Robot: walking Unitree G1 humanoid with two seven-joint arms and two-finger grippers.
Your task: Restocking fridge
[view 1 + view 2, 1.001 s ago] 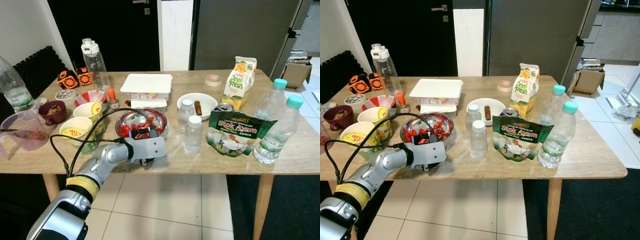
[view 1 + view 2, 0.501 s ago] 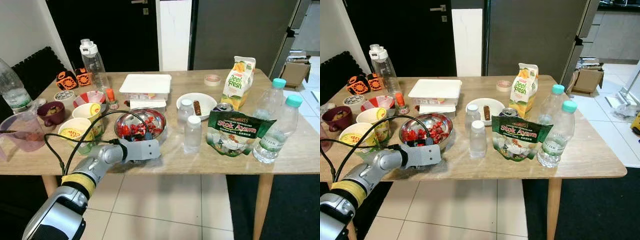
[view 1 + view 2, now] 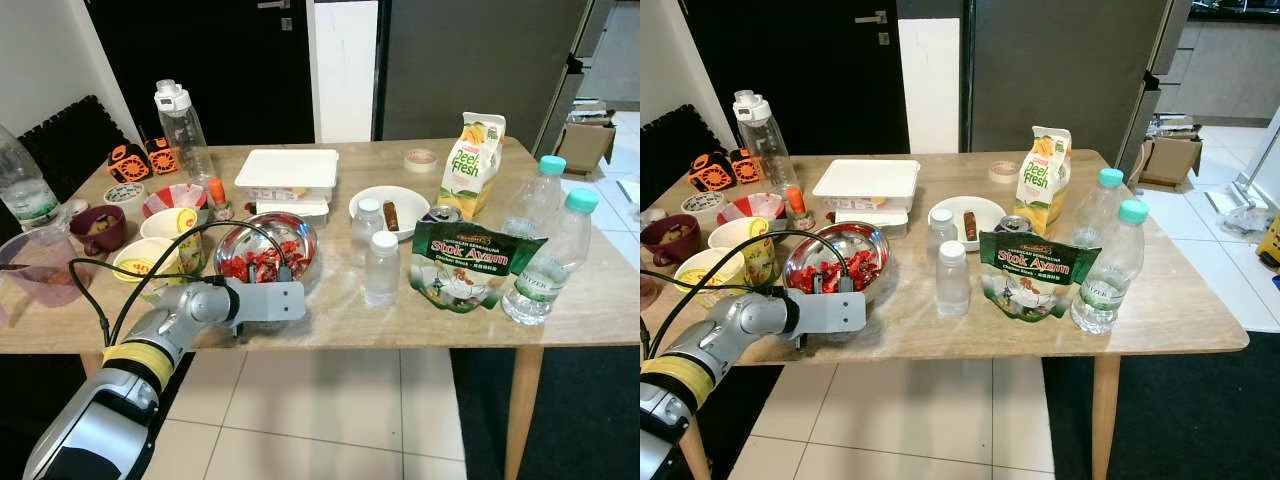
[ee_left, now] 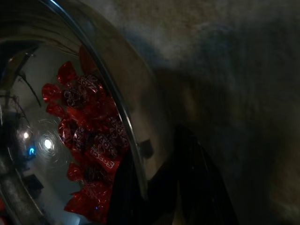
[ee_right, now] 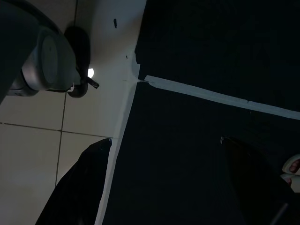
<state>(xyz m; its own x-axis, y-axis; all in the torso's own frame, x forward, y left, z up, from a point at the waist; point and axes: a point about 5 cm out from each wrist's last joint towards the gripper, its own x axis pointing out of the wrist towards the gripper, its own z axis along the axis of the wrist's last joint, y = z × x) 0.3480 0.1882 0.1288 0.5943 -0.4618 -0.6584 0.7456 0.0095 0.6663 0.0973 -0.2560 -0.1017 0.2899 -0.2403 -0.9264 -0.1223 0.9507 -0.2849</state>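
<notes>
At bowl (image 4: 126, 112) rim, seemingly pinching: left gripper (image 4: 161, 187).

I see the shiny round steel bowl (image 3: 266, 258) heaped with red-wrapped sweets (image 3: 262, 264) sitting upright near the front edge of the wooden table (image 3: 480, 318), left of centre, my left gripper (image 4: 157, 185) pinching its near rim.

A steel bowl (image 3: 268, 255) is set on the table (image 3: 340, 318), wrapped sweets (image 3: 255, 263) inside. At its 3 o'clock two small bottles (image 3: 381, 268) are placed; at 12 o'clock, a lidded box (image 3: 288, 170).
</notes>
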